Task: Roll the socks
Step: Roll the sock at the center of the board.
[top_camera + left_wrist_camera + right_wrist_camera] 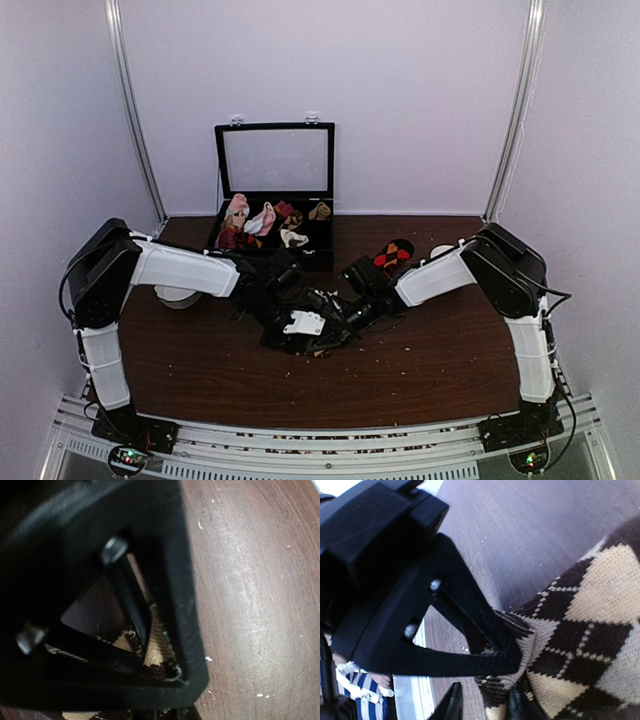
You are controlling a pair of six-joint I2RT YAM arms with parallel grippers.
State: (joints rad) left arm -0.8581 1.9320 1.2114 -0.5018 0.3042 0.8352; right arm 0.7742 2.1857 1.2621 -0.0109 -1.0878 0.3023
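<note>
Brown table (440,370) | left gripper (305,330): grip unclear | right gripper (515,680): opening beside tan argyle sock (580,645)

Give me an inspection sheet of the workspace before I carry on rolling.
Surface: brown table, white specks scattered.
Job's things: tan sock at centre, between both grippers; black-and-red sock lying apart, by right arm.
Clutter: open box at back holding sock bundles; white round thing under left arm.
Grippers: left gripper and right gripper meet at tan sock; jaws unclear.
Cables: black cables loop beside both arms.
Surroundings: white walls, metal rail in front.
</note>
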